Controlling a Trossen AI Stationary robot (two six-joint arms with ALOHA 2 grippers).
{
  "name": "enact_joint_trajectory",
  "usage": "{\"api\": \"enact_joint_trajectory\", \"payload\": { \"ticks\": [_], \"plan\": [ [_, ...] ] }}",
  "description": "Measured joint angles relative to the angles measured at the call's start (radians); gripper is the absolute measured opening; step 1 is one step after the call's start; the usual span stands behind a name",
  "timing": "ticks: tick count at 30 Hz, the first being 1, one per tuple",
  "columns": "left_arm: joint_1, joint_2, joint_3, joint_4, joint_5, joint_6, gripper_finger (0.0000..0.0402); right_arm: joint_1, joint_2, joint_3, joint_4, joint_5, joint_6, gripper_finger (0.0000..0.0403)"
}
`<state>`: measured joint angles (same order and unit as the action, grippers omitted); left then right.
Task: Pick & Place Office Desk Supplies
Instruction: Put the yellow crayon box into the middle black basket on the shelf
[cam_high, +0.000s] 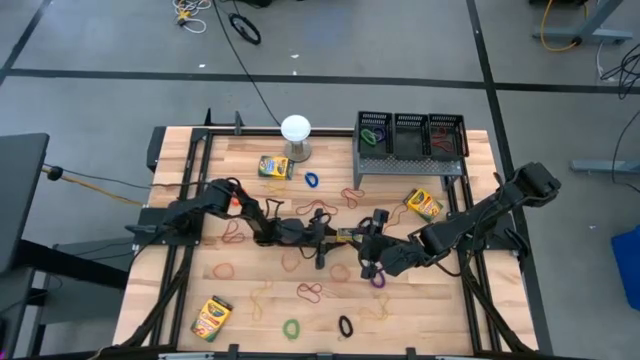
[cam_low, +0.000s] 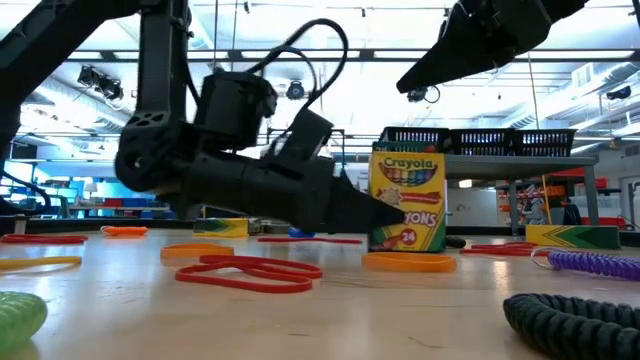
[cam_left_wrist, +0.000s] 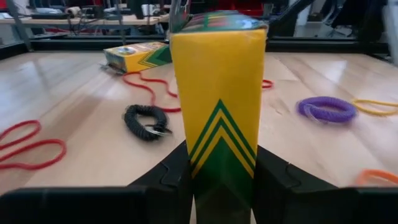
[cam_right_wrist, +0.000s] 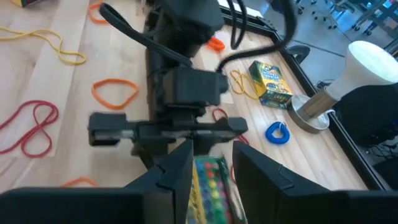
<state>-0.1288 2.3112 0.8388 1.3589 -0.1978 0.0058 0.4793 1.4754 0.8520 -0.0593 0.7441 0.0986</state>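
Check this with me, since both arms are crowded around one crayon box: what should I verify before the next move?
1. Left gripper hold: ok. Its jaws press both sides of the yellow-and-green cardboard crayon box.
2. Box posture: ok. It stands upright in the low view.
3. Box base free: cannot tell. An orange rubber-band loop lies right at its foot and may be under it.
4. Arm spacing: not ok. The right gripper is at the same box, very close to the left one.
5. Room in the black mesh bins: cannot tell. They sit at the table's far edge, and one already holds loops.
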Motion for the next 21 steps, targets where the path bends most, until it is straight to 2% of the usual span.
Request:
{"api": "enact_joint_trajectory", "payload": {
  "ticks": [5,10,17,19,21],
  "plan": [
    [0.012,-0.002,0.016,-0.031,0.028,-0.029,0.0128,0.0,0.0,0.0,-0.005,0.0,0.008,0.0124],
    [0.0,-0.007,0.007,-0.058,0.02,-0.014,0.0163,-0.001,0.0,0.002,-0.016,0.0,0.037,0.0133],
    [-0.003,-0.024,-0.04,-0.051,0.075,-0.047,0.0235,-0.015,0.0,0.139,-0.294,-0.009,0.134,0.0194],
    [-0.003,-0.028,-0.06,-0.044,0.094,-0.047,0.025,-0.03,0.0,0.197,-0.377,-0.064,0.132,0.0212],
    [-0.003,-0.045,-0.097,-0.024,0.102,-0.047,0.0259,-0.061,0.0,0.25,-0.47,-0.174,0.134,0.0225]
  ]
}}
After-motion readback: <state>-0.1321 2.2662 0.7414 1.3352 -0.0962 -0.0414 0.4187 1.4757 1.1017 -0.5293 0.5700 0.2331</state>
